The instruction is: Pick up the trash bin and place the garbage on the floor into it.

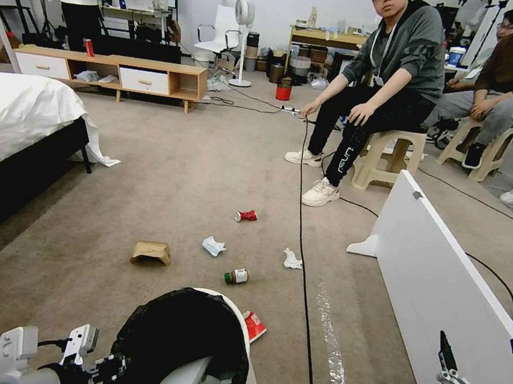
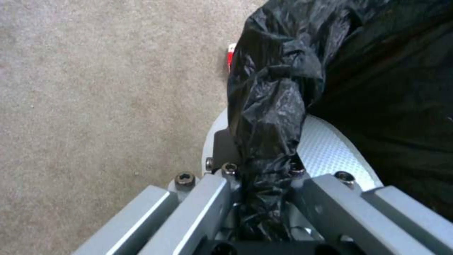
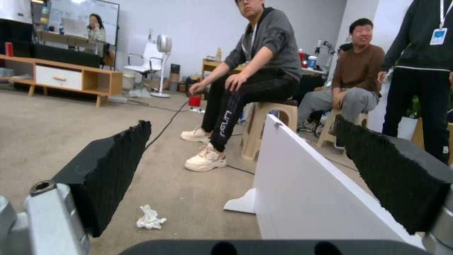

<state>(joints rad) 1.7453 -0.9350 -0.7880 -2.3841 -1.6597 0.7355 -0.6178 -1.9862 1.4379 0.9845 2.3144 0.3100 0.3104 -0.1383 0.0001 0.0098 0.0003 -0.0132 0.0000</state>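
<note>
Currently my left gripper sits at about 7 o'clock in the head view, its fingers clamped on the rim of the trash bin, with the black bag bunched between them in the left wrist view. Bin tilted, its mouth facing me, white wall showing at the right and far side. My right gripper hangs at 4 o'clock, fingers spread wide and holding nothing, beside the white board that stands on edge on the floor. Garbage lies scattered on the carpet ahead of the bin: red snack packet touching the bin's far rim at its 1 o'clock; green-capped bottle on its side just beyond; brown paper bag at the bin's 11 o'clock; one crumpled tissue near the bottle; a second tissue close against the black cable, also seen low in the right wrist view; crushed red can farthest out, toward 12 o'clock. Strip of clear tape runs along the carpet between the cable and the board. Bed at 9 o'clock.
</note>
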